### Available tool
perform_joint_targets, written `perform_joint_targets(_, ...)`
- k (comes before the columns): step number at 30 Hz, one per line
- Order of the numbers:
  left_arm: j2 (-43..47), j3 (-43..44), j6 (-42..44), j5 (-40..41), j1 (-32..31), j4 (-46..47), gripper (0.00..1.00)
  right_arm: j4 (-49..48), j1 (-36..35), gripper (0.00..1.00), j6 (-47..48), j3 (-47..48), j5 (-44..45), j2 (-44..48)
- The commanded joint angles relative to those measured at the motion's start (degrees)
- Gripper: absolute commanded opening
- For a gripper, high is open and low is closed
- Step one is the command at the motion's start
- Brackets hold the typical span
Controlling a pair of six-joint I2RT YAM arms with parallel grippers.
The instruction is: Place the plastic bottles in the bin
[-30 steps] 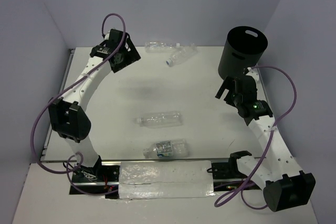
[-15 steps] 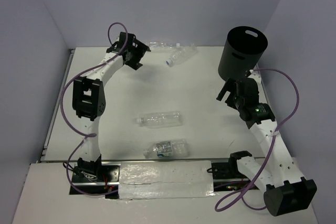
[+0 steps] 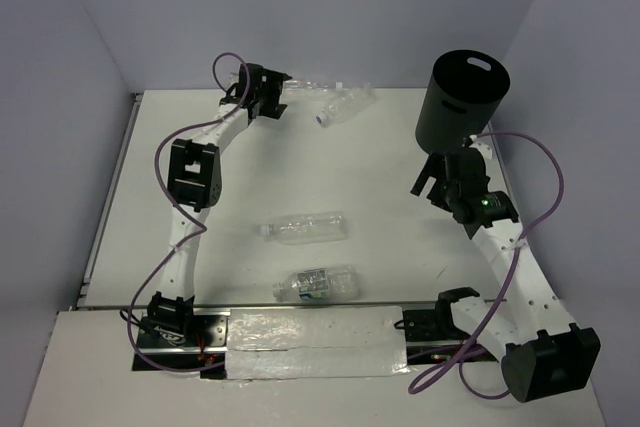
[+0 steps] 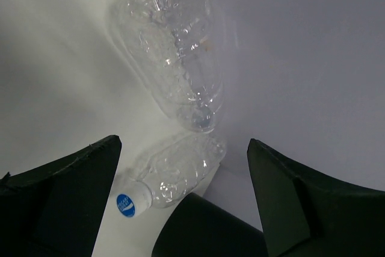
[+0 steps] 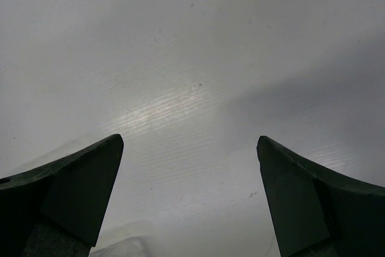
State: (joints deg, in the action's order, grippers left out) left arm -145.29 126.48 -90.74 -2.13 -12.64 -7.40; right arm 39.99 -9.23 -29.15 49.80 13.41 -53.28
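Observation:
Four clear plastic bottles lie on the white table. One bottle point(image 3: 308, 84) lies by the back wall, a second point(image 3: 346, 104) right of it, a third point(image 3: 303, 227) mid-table, and a blue-labelled one point(image 3: 318, 283) near the front. The black bin point(image 3: 462, 99) stands at the back right. My left gripper point(image 3: 272, 94) is open and empty, just left of the back bottle. In the left wrist view the gripper point(image 4: 183, 142) faces the back bottle point(image 4: 174, 52) and the second bottle point(image 4: 180, 173), whose white cap point(image 4: 130, 200) has a blue print. My right gripper point(image 3: 434, 175) is open in front of the bin; its wrist view point(image 5: 190, 138) shows mostly bare table, with part of a bottle at the bottom left edge.
The lilac back wall point(image 4: 301, 58) rises right behind the two back bottles. A black rounded form point(image 4: 210, 233), probably the bin, fills the bottom middle of the left wrist view. A clear plastic sheet point(image 3: 315, 332) lies along the table's front edge between the arm bases.
My left arm has swung right along the back of the table, bringing its gripper up to the back bottle. The right arm has barely moved. The bottles lie where they were.

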Motion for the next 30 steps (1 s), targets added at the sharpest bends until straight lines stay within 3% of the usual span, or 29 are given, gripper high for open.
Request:
perform_joint_targets(1, -4.02, 4.47, -4.18, 1.25, 0.34, 5.28, 0.99, 0.44, -0.35, 1.00, -0.65, 1.35, 1.79, -1.21)
perform_joint_targets(12, -8.25, 5.62, -7.61, 3.63, 0.43, 9.68, 0.99, -0.96, -0.43, 1.00, -0.56, 0.65, -0.31, -4.29)
perform_joint_targets(30, -16.95, 15.20, -15.60, 10.65, -0.98, 6.01, 0.99, -1.67, -0.43, 1.00, -1.53, -0.50, -0.67, -6.93)
